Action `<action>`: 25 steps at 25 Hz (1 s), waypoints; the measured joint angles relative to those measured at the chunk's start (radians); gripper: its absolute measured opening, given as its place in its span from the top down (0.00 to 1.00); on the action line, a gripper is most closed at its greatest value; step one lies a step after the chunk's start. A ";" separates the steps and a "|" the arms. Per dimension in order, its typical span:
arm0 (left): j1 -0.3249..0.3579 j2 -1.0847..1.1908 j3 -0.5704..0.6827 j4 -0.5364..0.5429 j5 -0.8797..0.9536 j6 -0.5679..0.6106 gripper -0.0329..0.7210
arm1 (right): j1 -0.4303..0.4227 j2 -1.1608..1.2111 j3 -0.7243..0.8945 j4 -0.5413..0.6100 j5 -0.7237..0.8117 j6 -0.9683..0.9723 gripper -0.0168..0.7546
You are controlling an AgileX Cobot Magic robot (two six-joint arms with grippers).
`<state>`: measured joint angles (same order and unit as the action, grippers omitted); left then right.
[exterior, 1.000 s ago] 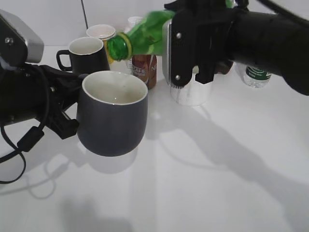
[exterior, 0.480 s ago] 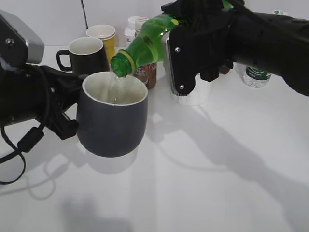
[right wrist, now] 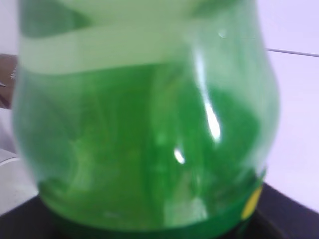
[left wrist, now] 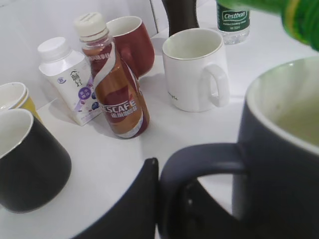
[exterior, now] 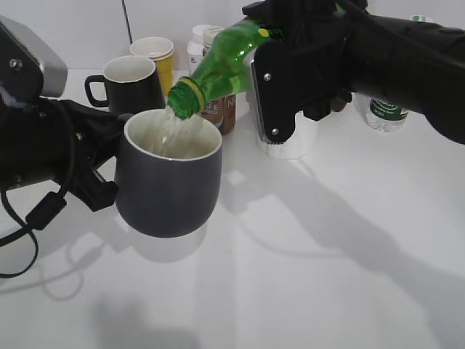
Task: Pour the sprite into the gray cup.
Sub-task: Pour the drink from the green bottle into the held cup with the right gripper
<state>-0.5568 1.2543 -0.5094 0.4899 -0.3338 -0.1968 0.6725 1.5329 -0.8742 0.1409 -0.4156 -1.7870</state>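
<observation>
The gray cup (exterior: 169, 182) is held above the table at the left. My left gripper (exterior: 98, 163) is shut on its loop handle (left wrist: 199, 164). My right gripper (exterior: 290, 65) is shut on the sprite (exterior: 218, 65), a green bottle tilted neck-down to the left. Its mouth (exterior: 183, 98) is over the cup's rim, and clear liquid streams into the cup. In the right wrist view the sprite (right wrist: 144, 129) fills the frame and hides the fingers. The bottle's neck (left wrist: 301, 20) shows at the top right of the left wrist view, above the gray cup (left wrist: 284, 149).
Behind stand a black mug (exterior: 131, 83), yellow paper cups (exterior: 154, 52), a Nescafe bottle (left wrist: 117, 84), a small white bottle (left wrist: 65, 79), a red mug (left wrist: 132, 45), a white mug (left wrist: 194, 69) and a Cestbon water bottle (exterior: 385, 113).
The sprite tipped further down over the second, its mouth dropping to the gray cup's rim, and liquid now streams into the cup. The left arm and cup stayed still.
</observation>
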 joint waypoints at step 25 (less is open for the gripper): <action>0.000 0.000 0.000 0.003 0.006 0.000 0.89 | 0.000 0.000 0.000 0.024 0.016 -0.001 0.43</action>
<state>-0.5568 1.2543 -0.5094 0.4931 -0.3273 -0.1968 0.6725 1.5329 -0.8742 0.1647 -0.3997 -1.7882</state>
